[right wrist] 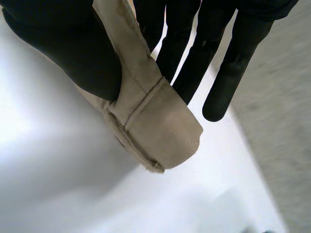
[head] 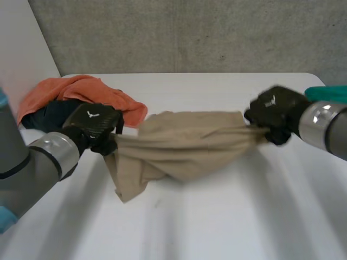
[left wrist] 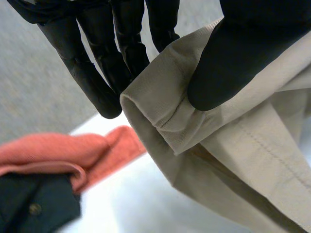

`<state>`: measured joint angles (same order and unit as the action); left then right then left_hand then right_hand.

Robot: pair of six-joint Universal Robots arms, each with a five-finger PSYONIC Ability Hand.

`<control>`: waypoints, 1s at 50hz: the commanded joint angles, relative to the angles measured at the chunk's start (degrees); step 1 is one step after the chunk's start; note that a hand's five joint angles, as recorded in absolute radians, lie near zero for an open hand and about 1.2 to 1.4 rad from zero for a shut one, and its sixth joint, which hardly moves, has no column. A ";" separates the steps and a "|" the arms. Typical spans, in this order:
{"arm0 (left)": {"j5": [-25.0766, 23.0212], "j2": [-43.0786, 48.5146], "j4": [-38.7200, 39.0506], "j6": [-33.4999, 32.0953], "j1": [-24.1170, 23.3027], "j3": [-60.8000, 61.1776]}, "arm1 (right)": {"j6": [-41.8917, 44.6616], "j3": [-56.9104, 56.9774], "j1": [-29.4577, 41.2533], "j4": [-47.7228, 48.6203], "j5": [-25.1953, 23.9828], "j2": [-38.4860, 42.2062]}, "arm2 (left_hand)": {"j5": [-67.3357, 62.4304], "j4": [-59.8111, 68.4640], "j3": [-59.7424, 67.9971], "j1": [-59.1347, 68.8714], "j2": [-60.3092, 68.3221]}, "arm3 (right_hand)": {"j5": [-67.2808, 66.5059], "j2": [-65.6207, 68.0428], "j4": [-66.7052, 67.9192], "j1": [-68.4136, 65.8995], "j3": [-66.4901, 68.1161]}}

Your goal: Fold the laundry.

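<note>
"Over the middle of the table [head: 227, 216], why was the beige garment [head: 184, 143] strung out like that?" asked one observer.

"Each hand had an end of it," said the other. "The left hand [head: 95, 127], at nine o'clock of the garment, pinched a hemmed edge between thumb and fingers [left wrist: 95, 73]; the right hand [head: 276, 111], at three o'clock, clamped a hemmed corner the same way. Held well apart, they probably meant to draw it flat before a fold, yet the middle was bunched and sagged toward six o'clock."

"And the orange cloth [head: 81, 92]?"

"It lay with a dark garment [head: 51, 116] at ten o'clock, behind the left hand, likely waiting its turn."
</note>
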<state>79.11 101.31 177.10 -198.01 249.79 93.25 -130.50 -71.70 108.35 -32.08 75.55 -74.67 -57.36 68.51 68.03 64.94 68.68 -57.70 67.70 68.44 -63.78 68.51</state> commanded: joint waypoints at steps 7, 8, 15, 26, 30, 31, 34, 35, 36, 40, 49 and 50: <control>6.75 15.31 -4.83 -4.13 -2.47 -22.98 | 4.38 15.78 1.07 -6.61 3.81 16.92 | -12.64 11.49 11.97 15.06 11.32 | -12.30 12.30 11.56 -16.22 11.49; 6.85 15.67 -4.31 -4.93 -2.56 -25.64 | 3.07 21.63 1.34 -3.29 5.12 19.19 | -12.64 11.49 11.97 15.06 11.32 | -12.30 12.30 11.56 -16.22 11.49; 5.53 16.64 13.39 -6.87 -2.82 -48.48 | -9.48 42.59 2.04 22.77 9.35 22.65 | -12.64 11.49 11.97 15.06 11.32 | -12.30 12.30 11.56 -16.22 11.49; 3.51 17.35 21.73 -2.21 -0.71 -53.63 | -18.83 31.74 2.92 51.59 6.98 17.55 | -12.64 11.49 11.97 15.06 11.32 | -12.30 12.30 11.56 -16.22 11.49; 3.07 15.86 20.22 -1.33 0.16 -44.87 | -18.74 26.11 2.92 50.10 6.28 17.63 | -12.64 11.49 11.97 15.06 11.32 | -12.30 12.30 11.56 -16.22 11.49; 2.98 15.68 20.39 -1.16 0.17 -42.74 | -18.74 24.96 2.92 49.92 6.01 17.63 | -12.64 11.49 11.97 15.06 11.32 | -12.30 12.30 11.56 -16.22 11.49; 2.54 14.80 21.97 -0.63 0.43 -33.44 | -18.74 19.70 2.57 49.83 4.96 18.24 | -12.64 11.49 11.97 15.06 11.32 | -12.30 12.30 11.56 -16.22 11.49; 2.28 14.71 22.50 -0.45 0.43 -31.14 | -18.83 18.28 2.39 49.92 4.69 18.51 | -12.64 11.49 11.97 15.06 11.32 | -12.30 12.30 11.56 -16.22 11.49; 2.10 14.71 23.11 -0.45 0.34 -28.76 | -18.83 17.05 2.22 49.92 4.34 18.69 | -12.64 11.49 11.97 15.06 11.32 | -12.30 12.30 11.56 -16.22 11.49; 0.70 15.58 26.54 -0.54 -0.44 -17.25 | -18.56 10.02 1.25 49.92 2.59 21.05 | -12.64 11.49 11.97 15.06 11.32 | -12.30 12.30 11.56 -16.22 11.49; -0.27 15.33 26.91 -1.24 -3.52 1.03 | -14.35 -3.52 -1.38 47.99 2.32 26.16 | -12.64 11.49 11.97 15.06 11.32 | -12.30 12.30 11.56 -16.22 11.49; -0.10 14.71 26.03 -1.24 -3.61 2.01 | -12.95 -5.71 -1.65 46.51 2.06 25.46 | -12.64 11.49 11.97 15.06 11.32 | -12.30 12.30 11.56 -16.22 11.49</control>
<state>78.80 117.68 205.30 -198.79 247.65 87.05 -147.64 -69.53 108.24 17.13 77.71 -50.06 -57.66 68.55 68.16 65.33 68.76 -58.77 67.70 68.64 -63.78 68.81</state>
